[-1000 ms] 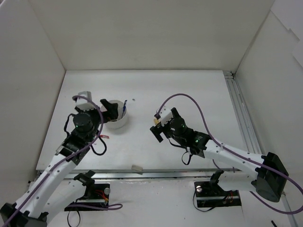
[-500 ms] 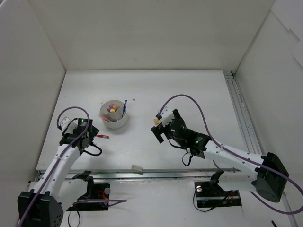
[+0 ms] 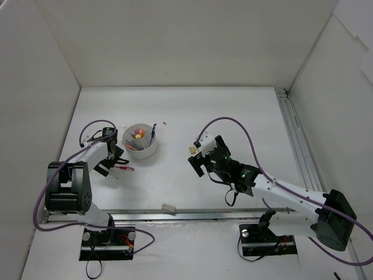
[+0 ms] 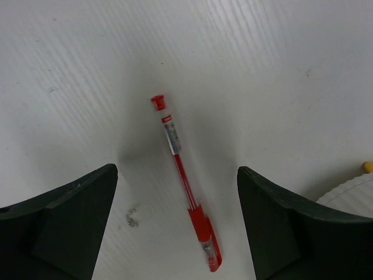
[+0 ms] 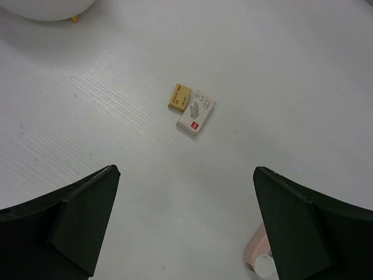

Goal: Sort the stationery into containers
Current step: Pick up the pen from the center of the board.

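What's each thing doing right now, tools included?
Left tool: open, empty, straddling the red pen.
Right tool: open, empty, above two small blocks.
Red pen: lying flat on the table.
White cup: upright, holding markers and a blue pen.
Yellow block, white block: flat, side by side.
Cream block: flat, near the table's front edge.

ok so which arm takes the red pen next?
Left. The left claw hangs open directly over the red pen, fingers either side. The right claw sits over a tan eraser, far from it.
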Controlling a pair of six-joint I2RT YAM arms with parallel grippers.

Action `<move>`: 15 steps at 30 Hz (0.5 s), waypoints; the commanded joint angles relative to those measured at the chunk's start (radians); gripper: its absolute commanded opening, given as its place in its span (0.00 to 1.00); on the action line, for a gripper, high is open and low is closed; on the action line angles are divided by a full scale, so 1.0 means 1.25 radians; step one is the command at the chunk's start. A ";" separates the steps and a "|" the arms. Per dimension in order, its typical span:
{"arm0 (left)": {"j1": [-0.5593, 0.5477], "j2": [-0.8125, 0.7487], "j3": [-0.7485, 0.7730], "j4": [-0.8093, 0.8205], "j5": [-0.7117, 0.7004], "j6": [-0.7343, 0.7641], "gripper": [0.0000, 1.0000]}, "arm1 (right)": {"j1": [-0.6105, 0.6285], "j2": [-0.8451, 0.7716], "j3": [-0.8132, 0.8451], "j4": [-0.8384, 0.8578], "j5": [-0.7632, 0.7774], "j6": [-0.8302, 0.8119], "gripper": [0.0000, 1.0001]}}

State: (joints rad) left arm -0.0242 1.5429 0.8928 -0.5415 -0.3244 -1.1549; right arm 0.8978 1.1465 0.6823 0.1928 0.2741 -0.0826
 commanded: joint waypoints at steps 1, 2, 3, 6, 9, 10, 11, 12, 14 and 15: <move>0.011 0.020 0.022 0.054 0.043 0.005 0.77 | 0.002 -0.027 0.011 0.018 0.027 0.002 0.98; 0.011 0.026 0.020 0.063 0.048 0.006 0.74 | 0.003 -0.028 0.010 0.016 0.027 0.002 0.98; 0.011 0.038 0.018 0.069 0.052 0.008 0.63 | 0.002 -0.034 0.009 0.015 0.029 0.003 0.98; 0.011 0.042 0.026 0.058 0.047 0.011 0.52 | 0.001 -0.042 0.002 0.016 0.032 0.005 0.98; 0.011 0.030 0.010 0.064 0.055 0.006 0.35 | 0.003 -0.047 0.000 0.020 0.032 0.005 0.98; 0.011 0.027 0.006 0.064 0.058 0.007 0.29 | 0.003 -0.048 -0.001 0.022 0.032 0.005 0.98; 0.011 0.025 0.004 0.066 0.062 0.008 0.24 | 0.002 -0.050 -0.001 0.025 0.029 0.005 0.98; 0.011 0.019 0.000 0.066 0.064 0.010 0.04 | 0.002 -0.048 -0.002 0.027 0.027 0.006 0.98; 0.002 0.000 -0.017 0.064 0.084 0.008 0.00 | 0.002 -0.050 -0.002 0.029 0.020 0.006 0.98; -0.010 -0.014 -0.033 0.074 0.080 0.010 0.00 | 0.003 -0.054 -0.002 0.029 0.013 0.007 0.98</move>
State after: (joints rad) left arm -0.0189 1.5818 0.8852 -0.4603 -0.2481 -1.1366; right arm 0.8978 1.1103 0.6804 0.1749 0.2829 -0.0795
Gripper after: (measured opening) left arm 0.038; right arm 0.979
